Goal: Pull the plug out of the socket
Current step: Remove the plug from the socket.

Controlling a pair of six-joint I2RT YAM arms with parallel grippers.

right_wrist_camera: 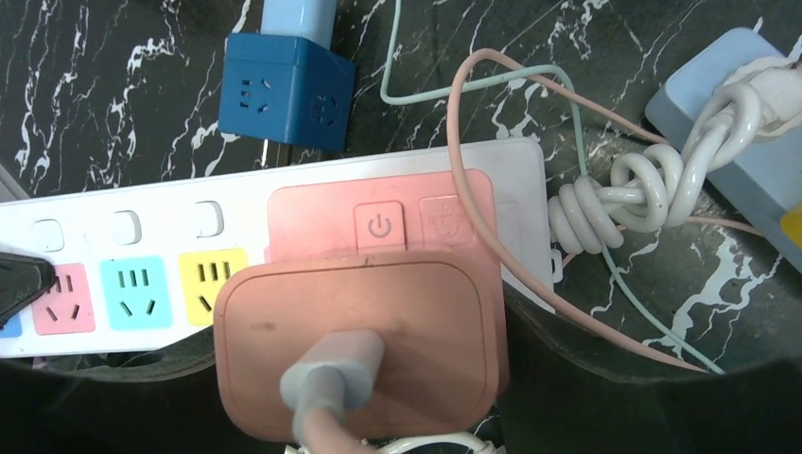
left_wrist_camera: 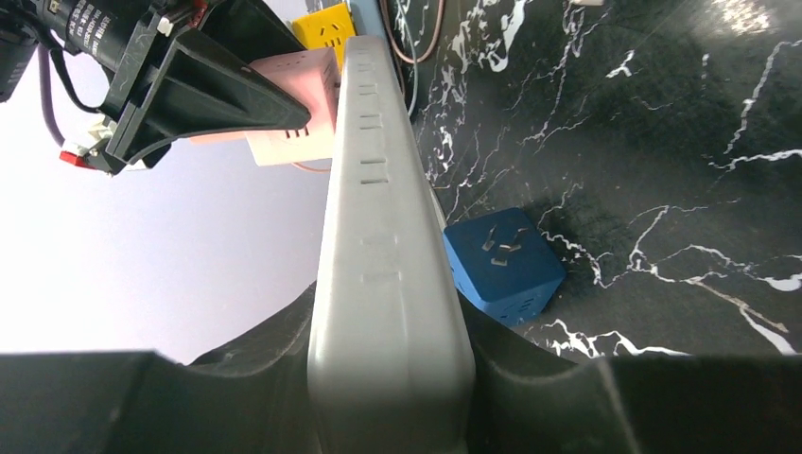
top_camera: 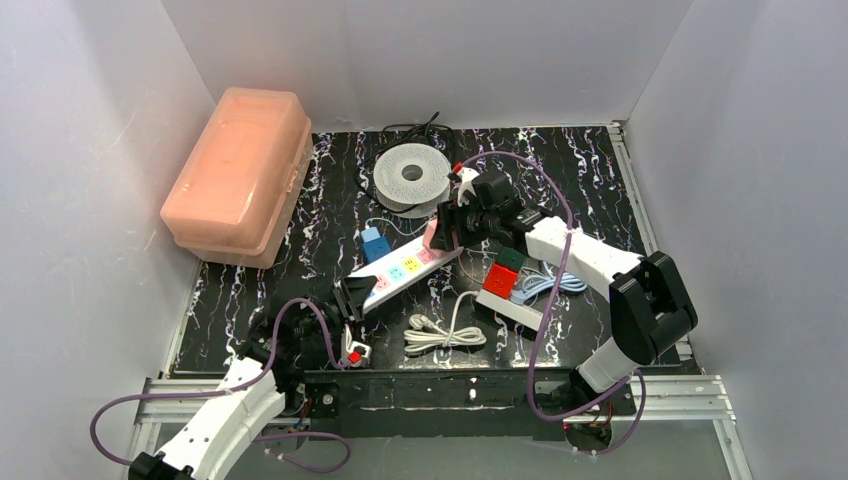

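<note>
Fingers of the left gripper (left_wrist_camera: 390,364) clamp the near end of the white power strip (left_wrist_camera: 378,218). At the strip's far end, the right gripper (right_wrist_camera: 359,378) grips the pink plug (right_wrist_camera: 378,303), which sits seated on the strip. A blue cube adapter (right_wrist_camera: 284,95) lies just beside it.

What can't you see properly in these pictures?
- Right wrist view: the plug covers its own prongs.
- Top view: the right hand is too small to show whether it pinches the plug. The right wrist view cuts its fingers off at the bottom edge.
- Left wrist view: the strip is blurred where the left hand clamps it, and it hides part of the blue cube.
</note>
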